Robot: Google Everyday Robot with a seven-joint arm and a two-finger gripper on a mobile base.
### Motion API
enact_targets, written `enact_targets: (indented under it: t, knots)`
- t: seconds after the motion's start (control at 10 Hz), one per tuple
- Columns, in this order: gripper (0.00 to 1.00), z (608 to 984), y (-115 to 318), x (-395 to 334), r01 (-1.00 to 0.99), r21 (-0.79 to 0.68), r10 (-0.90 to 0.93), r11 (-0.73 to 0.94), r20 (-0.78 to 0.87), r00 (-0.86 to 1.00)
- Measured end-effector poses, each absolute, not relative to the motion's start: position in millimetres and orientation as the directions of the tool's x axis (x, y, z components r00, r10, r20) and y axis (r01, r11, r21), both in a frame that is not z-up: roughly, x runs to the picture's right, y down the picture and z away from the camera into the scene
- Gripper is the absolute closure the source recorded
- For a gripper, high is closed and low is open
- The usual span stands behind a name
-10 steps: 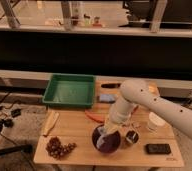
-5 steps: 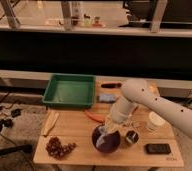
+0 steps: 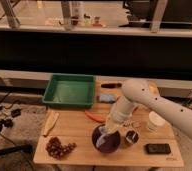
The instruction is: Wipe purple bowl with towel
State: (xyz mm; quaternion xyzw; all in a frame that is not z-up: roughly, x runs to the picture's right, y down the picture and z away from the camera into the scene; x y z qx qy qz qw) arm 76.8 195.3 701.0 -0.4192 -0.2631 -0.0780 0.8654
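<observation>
Camera view: hand (image 3: 106, 132) is above the purple bowl (image 3: 114, 145), which sits front-middle on the counter (image 3: 79, 136). The arm (image 3: 139, 95) reaches in from the right. A pale towel (image 3: 102, 141) shows at the hand's tip, against the left part of the bowl's inside. Can't tell whether the hand is spread or pinching the towel, because the wrist hides it.

Change over the last second is small. The hand has hardly moved over the bowl and the forearm tilt is about the same. The bowl has not moved on the counter.

Nothing else has shifted:
- green tray (image 3: 69, 91) at back left
- orange carrot-like thing (image 3: 95, 118) just behind the bowl
- small dark cup (image 3: 131, 138) just beside the bowl on its right
- white cup (image 3: 155, 121) further right
- black flat device (image 3: 158, 148) at front right
- dark grape-like cluster (image 3: 58, 147) at front left
- pale long item (image 3: 50, 122) near the left edge

Judgement: a nearly still hand with the towel in the bowl looks like a pause in wiping, so the task is mid-wipe and not done. Only the left inner side seems covered so far; the right side and rim are likely still to do.

Risk: nothing holds the bowl, so a hard sideways push could scoot it into the dark cup. The next move probably calls for a light-pressure sweep around the rest of the inside.
</observation>
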Motion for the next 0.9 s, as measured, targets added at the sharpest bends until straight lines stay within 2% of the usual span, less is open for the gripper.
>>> enact_targets:
  t: [0.2, 0.4, 0.9]
  knots:
    - [0.45, 701.0, 195.2, 76.9, 0.355, -0.685, 0.086, 0.637, 0.521, 0.849]
    - [0.32, 701.0, 195.2, 77.1, 0.355, -0.685, 0.086, 0.637, 0.520, 0.850]
    - [0.31, 701.0, 195.3, 77.6, 0.354, -0.685, 0.087, 0.637, 0.520, 0.850]
